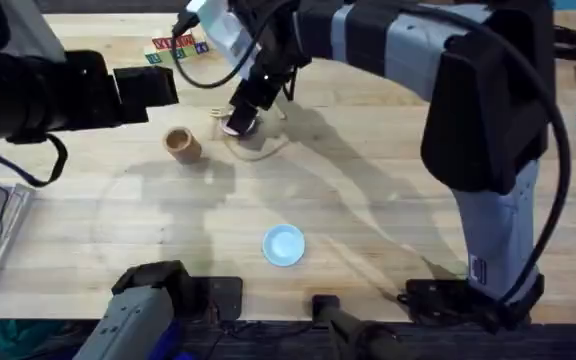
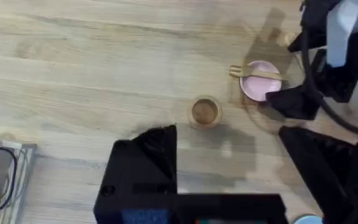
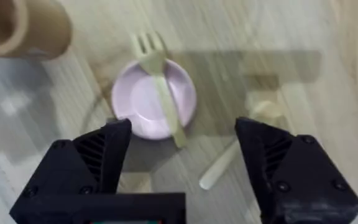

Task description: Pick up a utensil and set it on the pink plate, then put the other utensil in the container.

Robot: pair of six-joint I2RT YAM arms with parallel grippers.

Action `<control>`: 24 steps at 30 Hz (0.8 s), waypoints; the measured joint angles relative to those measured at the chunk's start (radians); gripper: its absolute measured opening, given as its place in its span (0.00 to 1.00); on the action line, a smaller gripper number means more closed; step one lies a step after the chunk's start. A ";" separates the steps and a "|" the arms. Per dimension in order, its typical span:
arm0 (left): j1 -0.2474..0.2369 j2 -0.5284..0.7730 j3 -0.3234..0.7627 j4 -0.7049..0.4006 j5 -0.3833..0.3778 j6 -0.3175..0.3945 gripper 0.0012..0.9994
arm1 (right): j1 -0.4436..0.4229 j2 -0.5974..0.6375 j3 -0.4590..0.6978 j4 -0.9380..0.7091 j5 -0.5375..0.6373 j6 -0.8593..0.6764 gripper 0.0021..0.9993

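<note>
Pale wooden fork [image 3: 160,87] on smooth glossy pink plate [image 3: 140,99]; matt wood-grain table [image 3: 328,74].

The right arm is stretched forward and across the middle, its grey-and-black links bent down at the wrist. The right gripper [image 1: 243,112] is pointed downward at the far end of that reach, and in the right wrist view [image 3: 182,162] its two black fingers are seen spread wide apart with nothing between them. The left arm is raised close under the overhead camera. The left gripper [image 2: 229,168] is held high, its black fingers parted and nothing held.
</note>
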 joint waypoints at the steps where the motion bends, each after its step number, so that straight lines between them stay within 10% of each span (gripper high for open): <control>1: 0.000 0.000 0.000 0.000 0.000 0.000 0.99 | -0.008 -0.003 0.000 -0.004 0.000 0.000 1.00; 24: 0.000 0.000 0.000 0.034 0.000 0.000 0.99 | -0.105 -0.201 0.012 -0.154 0.124 0.000 1.00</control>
